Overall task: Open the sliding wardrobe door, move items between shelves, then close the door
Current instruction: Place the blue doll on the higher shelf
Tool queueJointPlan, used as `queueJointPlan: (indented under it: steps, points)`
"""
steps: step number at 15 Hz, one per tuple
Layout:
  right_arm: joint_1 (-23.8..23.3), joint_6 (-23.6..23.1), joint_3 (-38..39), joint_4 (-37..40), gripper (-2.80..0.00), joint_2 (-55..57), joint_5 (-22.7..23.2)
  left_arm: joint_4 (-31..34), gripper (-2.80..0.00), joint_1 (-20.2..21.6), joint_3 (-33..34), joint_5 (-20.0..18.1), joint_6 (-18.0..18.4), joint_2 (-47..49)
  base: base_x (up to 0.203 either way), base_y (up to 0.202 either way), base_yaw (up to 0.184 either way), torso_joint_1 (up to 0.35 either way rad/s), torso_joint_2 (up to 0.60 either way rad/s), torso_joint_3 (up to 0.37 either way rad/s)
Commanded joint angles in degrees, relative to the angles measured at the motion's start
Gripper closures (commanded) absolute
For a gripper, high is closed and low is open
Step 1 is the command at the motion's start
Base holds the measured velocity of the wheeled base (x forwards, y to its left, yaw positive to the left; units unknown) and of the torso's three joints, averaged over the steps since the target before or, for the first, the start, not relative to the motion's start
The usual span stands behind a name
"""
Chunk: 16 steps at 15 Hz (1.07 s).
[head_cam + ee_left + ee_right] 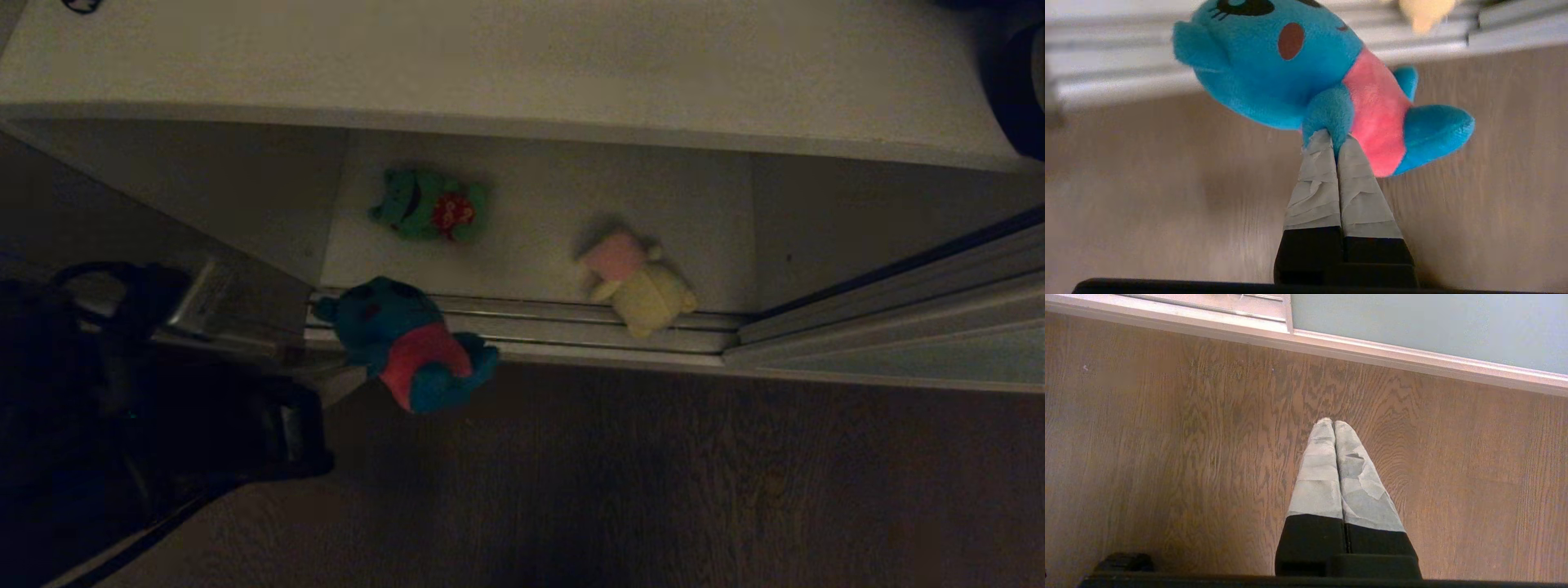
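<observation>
item: blue plush toy, soft, light, squashy. hangs over the floor track at 7 o'clock from the green toy, left end effector pinched tight on 1 small limb; a fuller body grip looks safer. right end effector closed, empty.

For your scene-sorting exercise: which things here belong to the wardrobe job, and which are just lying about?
Job:
blue toy, pinched in left end effector
green toy
yellow toy
lower shelf
sliding door

Lying about:
wooden floor
</observation>
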Motion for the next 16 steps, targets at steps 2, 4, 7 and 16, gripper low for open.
queueJointPlan:
  steps: [2, 4, 7, 16]
  points:
    - [0.04, -0.03, 0.01, -0.03, 0.00, -0.01, 0.02, 13.96, 0.00, 0.14, 0.13, 0.18, -0.58, -13.63, 0.000, 0.000, 0.000, 0.000, 0.00, 0.000]
    - [0.04, -0.03, 0.01, 0.04, 0.00, -0.01, 0.02, 19.48, 0.00, 0.22, -0.22, 0.19, -1.01, -19.14, 0.000, 0.000, 0.000, 0.000, 0.00, 0.000]
    - [0.04, -0.03, 0.01, -0.03, 0.00, -0.01, 0.02, 25.67, 0.00, 0.76, -0.37, 0.34, -1.34, -26.00, 0.000, 0.000, 0.000, 0.000, 0.00, 0.000]
    - [0.04, -0.03, 0.01, -0.02, 0.00, -0.01, 0.02, 26.46, 0.00, 2.82, -0.57, 0.04, -0.80, -30.72, -0.011, 0.000, 0.000, 0.001, 0.00, 0.000]
